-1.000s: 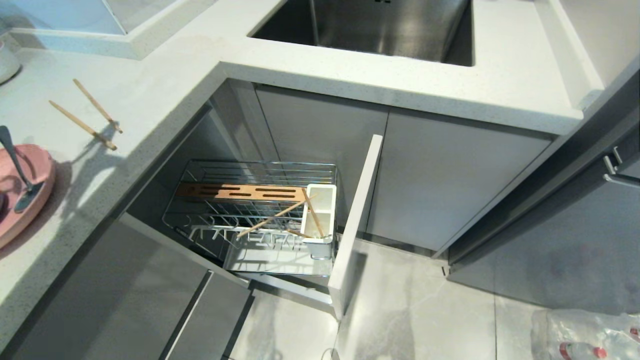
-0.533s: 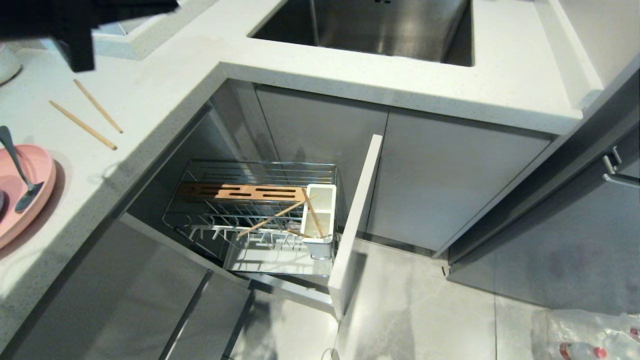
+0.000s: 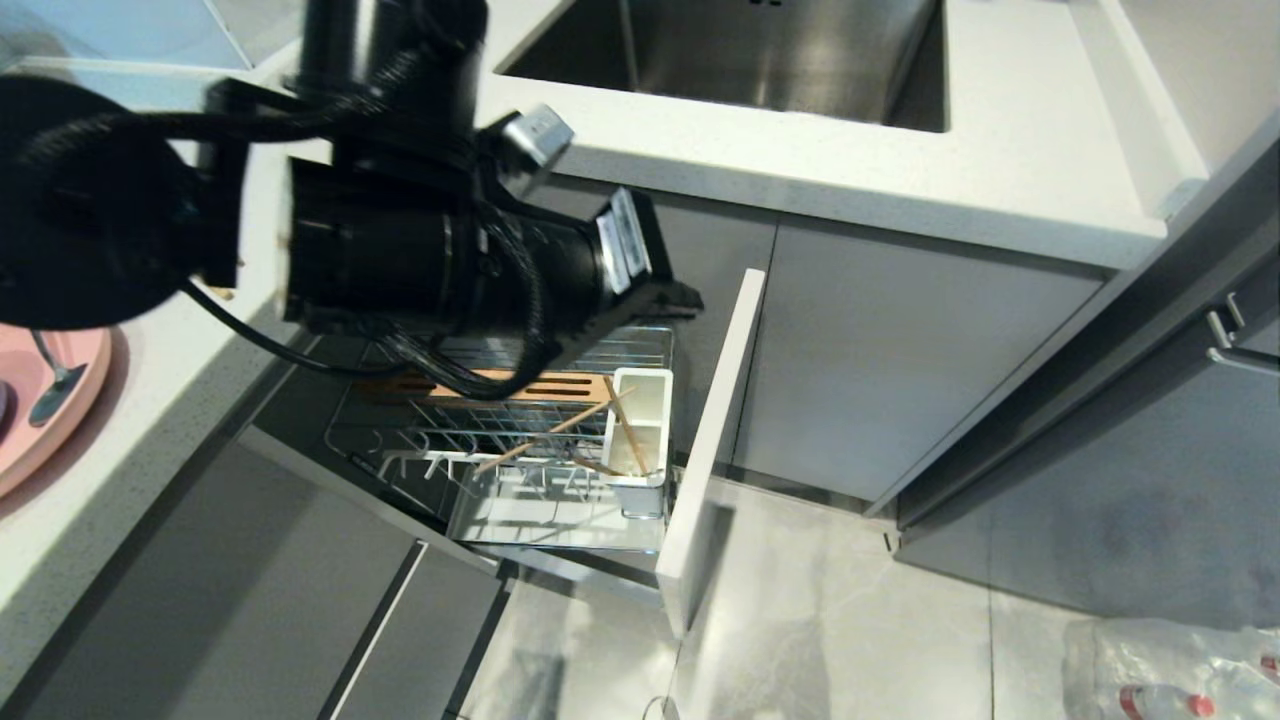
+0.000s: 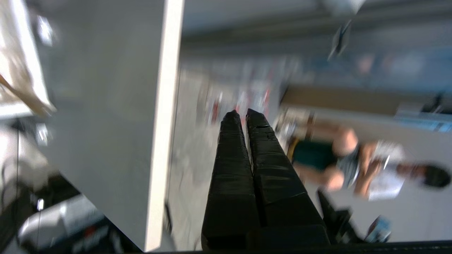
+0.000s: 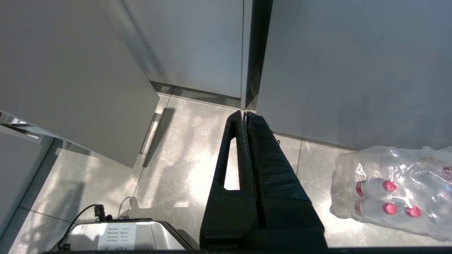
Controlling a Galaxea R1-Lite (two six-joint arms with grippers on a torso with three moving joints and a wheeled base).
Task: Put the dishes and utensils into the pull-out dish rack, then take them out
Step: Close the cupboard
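Observation:
The pull-out dish rack [image 3: 470, 430] stands drawn out under the counter, its grey front panel [image 3: 712, 440] to the right. Two wooden chopsticks [image 3: 545, 435] lean in its white utensil cup [image 3: 640, 425]. At the far left on the counter a pink plate [image 3: 45, 420] carries a silver long-handled utensil [image 3: 45, 375]. My left arm [image 3: 440, 260] reaches across the counter corner above the rack. The left gripper [image 4: 243, 112] is shut and empty, beside the panel's white edge [image 4: 164, 123]. The right gripper [image 5: 243, 113] hangs shut and empty above the floor.
A steel sink [image 3: 780, 50] is set in the counter behind the rack. A wrapped pack of water bottles [image 5: 388, 190] lies on the floor at the right. A person [image 4: 353, 165] sits in the background. Closed grey cabinet doors [image 3: 900, 370] flank the drawer.
My left arm has swung in from the upper left and now hangs over the rack, covering the two chopsticks on the counter. Rack, plate and right arm have not moved.

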